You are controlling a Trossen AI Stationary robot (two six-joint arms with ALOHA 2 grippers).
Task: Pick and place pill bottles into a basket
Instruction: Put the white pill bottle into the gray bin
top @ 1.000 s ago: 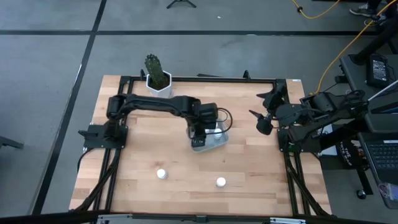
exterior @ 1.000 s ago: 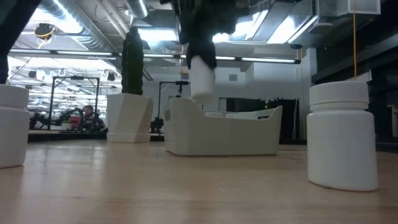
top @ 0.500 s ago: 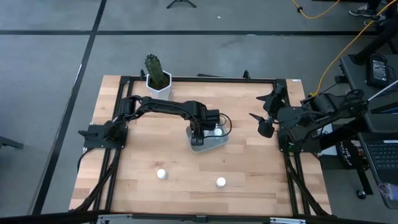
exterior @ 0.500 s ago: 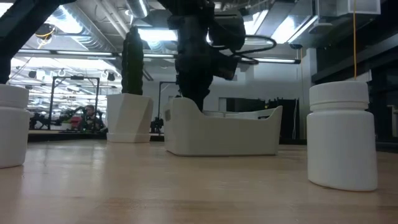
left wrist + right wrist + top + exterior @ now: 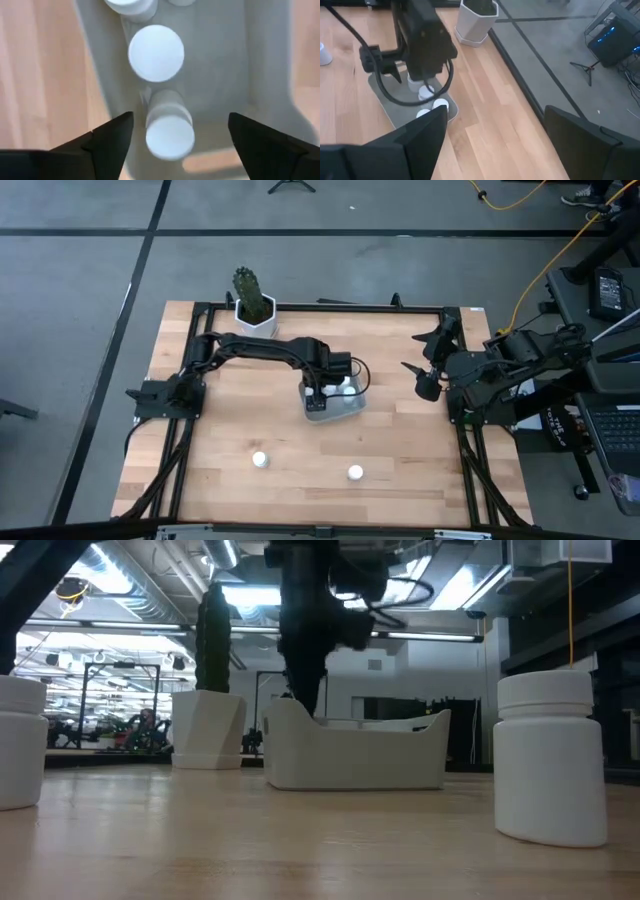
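The pale basket sits mid-table; in the low view it is the low white-walled bin. My left gripper reaches down into its left end, open. A white pill bottle stands cap-up between the fingers without touching them. Other bottles stand beside it in the basket. Two more bottles stand on the table near the front edge. My right gripper waits open at the table's right side.
A white hexagonal pot with a cactus stands at the far edge, left of centre. A black frame runs along the table's edges. Bare wood lies between the basket and the two loose bottles.
My left gripper has gone down into the basket's left end with a pill bottle that hung below its fingers above the rim. That bottle now stands in the basket, free of the fingers.
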